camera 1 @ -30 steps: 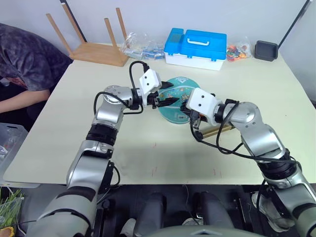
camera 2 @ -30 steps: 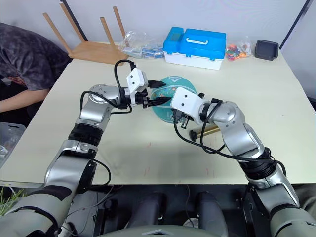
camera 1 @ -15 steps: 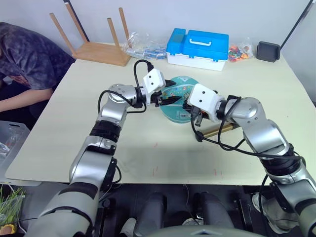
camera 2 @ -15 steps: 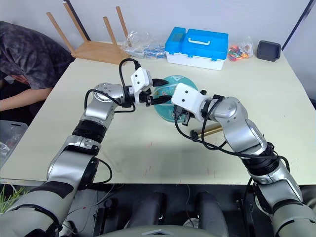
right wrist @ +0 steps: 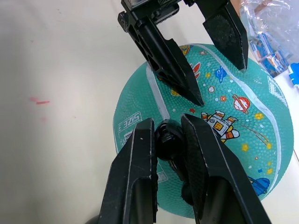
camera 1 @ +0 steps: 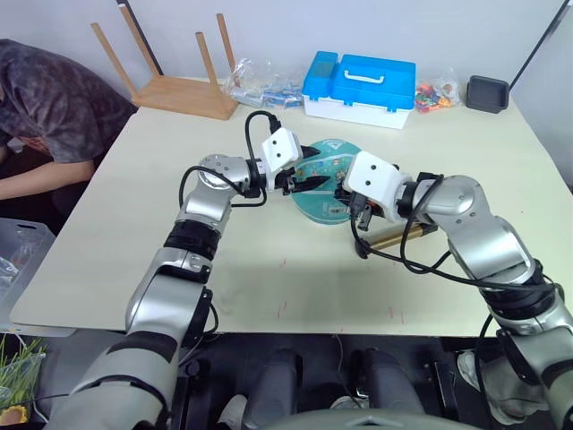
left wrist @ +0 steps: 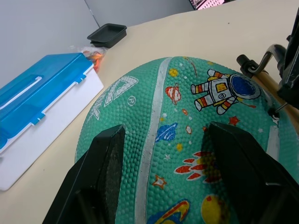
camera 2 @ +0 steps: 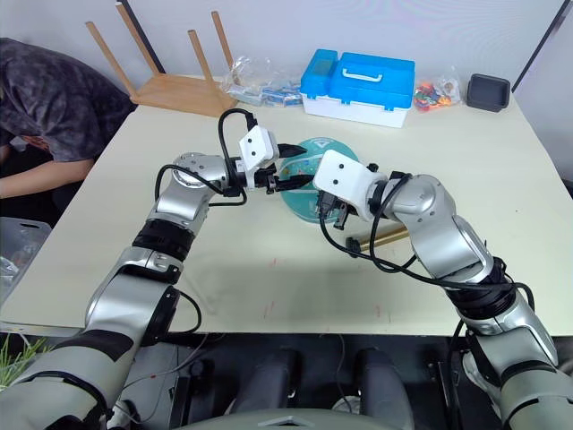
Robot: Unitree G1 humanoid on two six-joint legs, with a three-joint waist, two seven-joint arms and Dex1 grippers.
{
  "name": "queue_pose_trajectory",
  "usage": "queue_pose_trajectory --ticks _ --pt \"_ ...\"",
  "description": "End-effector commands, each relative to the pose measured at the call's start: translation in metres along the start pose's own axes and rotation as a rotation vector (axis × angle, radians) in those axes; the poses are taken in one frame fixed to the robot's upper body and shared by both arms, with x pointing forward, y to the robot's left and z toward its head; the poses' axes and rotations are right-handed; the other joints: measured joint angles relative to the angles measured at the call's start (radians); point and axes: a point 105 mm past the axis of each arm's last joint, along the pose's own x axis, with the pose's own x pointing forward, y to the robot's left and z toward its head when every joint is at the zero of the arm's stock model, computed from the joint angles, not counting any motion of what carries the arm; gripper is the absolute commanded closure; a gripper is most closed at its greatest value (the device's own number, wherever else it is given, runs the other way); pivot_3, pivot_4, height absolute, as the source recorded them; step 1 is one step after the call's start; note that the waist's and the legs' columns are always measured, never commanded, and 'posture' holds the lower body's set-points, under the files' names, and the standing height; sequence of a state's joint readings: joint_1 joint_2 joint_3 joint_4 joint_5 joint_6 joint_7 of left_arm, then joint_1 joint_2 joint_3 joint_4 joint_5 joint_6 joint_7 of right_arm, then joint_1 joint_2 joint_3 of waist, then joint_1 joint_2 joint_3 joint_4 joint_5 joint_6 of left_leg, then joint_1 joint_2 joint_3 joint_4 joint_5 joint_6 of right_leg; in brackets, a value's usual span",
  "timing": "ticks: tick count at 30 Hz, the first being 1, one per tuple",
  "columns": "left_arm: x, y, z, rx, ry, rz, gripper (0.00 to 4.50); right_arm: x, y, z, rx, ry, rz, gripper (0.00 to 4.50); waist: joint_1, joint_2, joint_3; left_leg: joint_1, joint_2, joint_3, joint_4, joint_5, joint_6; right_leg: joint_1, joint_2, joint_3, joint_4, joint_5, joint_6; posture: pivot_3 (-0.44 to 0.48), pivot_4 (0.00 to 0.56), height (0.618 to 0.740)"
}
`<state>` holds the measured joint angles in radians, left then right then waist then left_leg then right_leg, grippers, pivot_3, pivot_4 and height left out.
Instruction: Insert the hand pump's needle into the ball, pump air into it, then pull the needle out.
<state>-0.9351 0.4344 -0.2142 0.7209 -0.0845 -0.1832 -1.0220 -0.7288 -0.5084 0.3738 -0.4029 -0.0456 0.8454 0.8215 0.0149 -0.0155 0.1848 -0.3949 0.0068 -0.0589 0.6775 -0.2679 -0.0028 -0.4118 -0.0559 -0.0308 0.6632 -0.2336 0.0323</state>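
Since a second ago: little change at the ball. Both arms have held their poses; the right forearm has shifted slightly, and most of the apparent shift is the camera's own.

Left gripper about half open, its two fingers resting over the top of the ball, steadying it without clamping. Right gripper clenched on the black fitting at the hose end, pressed against the ball just beside the white label patch. The needle itself is too small to make out; judged seated or about to seat in the valve, so insertion looks like the step in hand, pumping not yet begun.

Ball sits mid-bench, teal, pebbled, pale seams, astronaut and planet prints on top. It looks rounded, not visibly slack.

Hand pump lies flat on the bench just beside the ball, under the right forearm, bronze barrel showing, handle untouched.
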Motion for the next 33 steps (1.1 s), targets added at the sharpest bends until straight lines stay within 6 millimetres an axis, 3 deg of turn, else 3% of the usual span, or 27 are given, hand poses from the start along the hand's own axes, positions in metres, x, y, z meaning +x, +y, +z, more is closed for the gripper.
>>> queue_pose_trajectory --ticks 1,15,20,22,26,29,32,33 --pt "-0.021 -0.027 -0.089 -0.158 0.341 -0.013 1.53 -0.023 0.003 0.062 -0.165 -0.221 -0.003 4.18 0.0 0.0 0.0 0.0 0.0 0.0 0.0 0.0 0.0 0.0 0.0 0.0 0.0 0.0 0.0 0.0 0.15 0.74" --pt "-0.02 -0.028 -0.09 -0.161 0.334 -0.01 1.53 -0.029 0.01 0.062 -0.163 -0.214 0.014 4.18 -0.009 0.002 -0.008 0.001 0.0 0.0 0.001 0.0 0.0 0.0 0.0 0.001 0.001 0.0 0.0 0.0 0.15 0.74" --pt "-0.019 -0.026 -0.087 -0.17 0.318 -0.002 1.53 -0.032 0.009 0.057 -0.15 -0.195 0.016 4.18 -0.029 -0.001 -0.015 0.023 0.002 0.0 -0.001 0.0 0.0 0.021 0.001 0.001 -0.001 -0.004 0.004 0.0 0.15 0.74" --pt "-0.017 -0.026 -0.082 -0.182 0.286 -0.003 1.53 -0.034 0.008 0.054 -0.138 -0.188 0.009 4.18 -0.031 0.0 -0.017 0.035 0.002 -0.001 -0.002 0.0 0.0 0.031 0.001 0.002 -0.001 -0.006 0.0 0.0 0.15 0.74" --pt "-0.017 -0.022 -0.069 -0.204 0.211 0.002 1.53 -0.039 0.001 0.047 -0.11 -0.175 -0.023 4.18 -0.031 0.003 -0.02 0.036 0.003 -0.002 -0.007 0.0 0.0 0.03 0.002 0.003 -0.002 -0.005 0.001 0.0 0.15 0.74" --pt "-0.023 -0.016 -0.047 -0.249 0.085 0.004 1.53 -0.046 -0.011 0.04 -0.081 -0.162 -0.068 4.18 -0.032 0.003 -0.02 0.031 0.002 0.0 -0.008 0.0 0.0 0.025 0.003 0.004 -0.002 -0.004 0.004 0.0 0.15 0.74" --pt "-0.033 -0.013 -0.03 -0.261 0.011 0.006 0.78 -0.052 -0.017 0.035 -0.069 -0.154 -0.093 4.18 -0.034 0.003 -0.02 0.025 0.002 0.001 -0.008 0.0 0.0 0.018 0.003 0.008 -0.002 -0.003 0.003 0.0 0.15 0.74" --pt "-0.038 -0.01 -0.021 -0.263 -0.018 0.007 0.34 -0.054 -0.02 0.033 -0.062 -0.152 -0.101 4.18 -0.034 0.003 -0.02 0.022 0.002 0.001 -0.008 0.0 0.0 0.014 0.003 0.009 -0.002 -0.002 0.001 0.0 0.15 0.74"
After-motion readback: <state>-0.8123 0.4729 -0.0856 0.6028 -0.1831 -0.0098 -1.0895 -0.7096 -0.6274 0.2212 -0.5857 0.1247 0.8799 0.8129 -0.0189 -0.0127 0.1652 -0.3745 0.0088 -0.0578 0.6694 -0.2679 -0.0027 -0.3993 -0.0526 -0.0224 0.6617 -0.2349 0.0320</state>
